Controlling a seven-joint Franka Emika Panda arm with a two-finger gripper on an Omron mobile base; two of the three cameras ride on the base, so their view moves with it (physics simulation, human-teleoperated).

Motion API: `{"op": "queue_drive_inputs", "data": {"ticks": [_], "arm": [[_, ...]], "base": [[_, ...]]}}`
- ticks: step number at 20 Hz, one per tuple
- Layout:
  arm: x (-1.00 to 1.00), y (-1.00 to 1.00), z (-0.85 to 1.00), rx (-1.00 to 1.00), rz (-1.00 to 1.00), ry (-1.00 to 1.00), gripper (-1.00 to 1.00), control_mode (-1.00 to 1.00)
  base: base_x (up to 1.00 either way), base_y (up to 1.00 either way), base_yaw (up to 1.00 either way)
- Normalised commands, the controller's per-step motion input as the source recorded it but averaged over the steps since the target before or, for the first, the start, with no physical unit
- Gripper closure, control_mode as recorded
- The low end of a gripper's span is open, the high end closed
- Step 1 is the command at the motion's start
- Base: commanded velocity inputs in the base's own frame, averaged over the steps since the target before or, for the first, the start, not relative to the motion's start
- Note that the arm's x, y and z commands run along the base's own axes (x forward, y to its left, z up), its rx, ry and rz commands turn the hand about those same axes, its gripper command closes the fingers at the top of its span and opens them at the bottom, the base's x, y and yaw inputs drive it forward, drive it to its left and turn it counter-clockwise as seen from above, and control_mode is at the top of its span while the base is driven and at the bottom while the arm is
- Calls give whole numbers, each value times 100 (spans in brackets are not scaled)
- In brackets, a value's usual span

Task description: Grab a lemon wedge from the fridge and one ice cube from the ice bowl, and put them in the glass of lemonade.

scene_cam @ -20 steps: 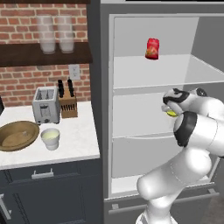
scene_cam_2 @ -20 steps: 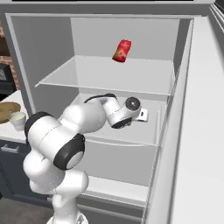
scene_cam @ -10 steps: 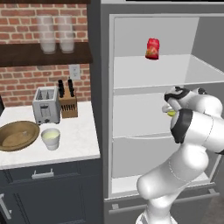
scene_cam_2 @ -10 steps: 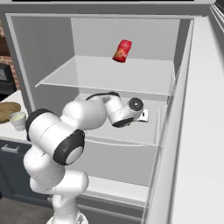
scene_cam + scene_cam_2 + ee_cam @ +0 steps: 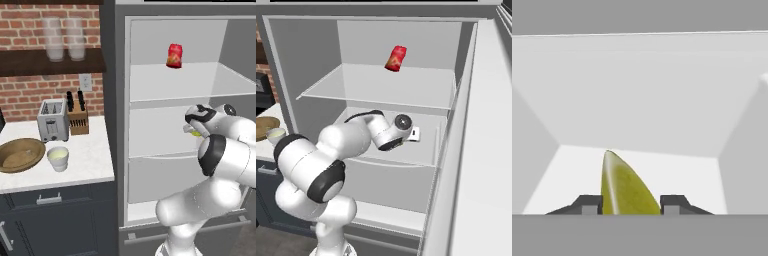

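Hand view shows the lemon wedge (image 5: 626,186) off the fridge (image 5: 175,85) shelf, held on both sides by the gripper (image 5: 632,204); it looks light, soft and slippery, so hold its fat middle.

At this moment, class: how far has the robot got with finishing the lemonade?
Done: the fridge stands open and the arm is inside, over the middle shelf. In hand: the gripper has its fingertips against both sides of the lemon wedge. Left: carrying the wedge to the glass of lemonade, then taking an ice cube from the ice bowl beside it.
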Motion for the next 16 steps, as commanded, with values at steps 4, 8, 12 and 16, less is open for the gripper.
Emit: {"op": "queue_drive_inputs", "data": {"ticks": [4, 8, 12, 16], "arm": [[-75, 2, -3, 0, 0, -4, 100, -100], [-100, 0, 0, 0, 0, 0, 100, -100], [-96, 7, 23, 0, 0, 0, 100, -100], [-86, 16, 76, 0, 0, 0, 100, -100]], "base": [[0, 0, 0], [0, 0, 0], [0, 0, 0], [0, 0, 0]]}}
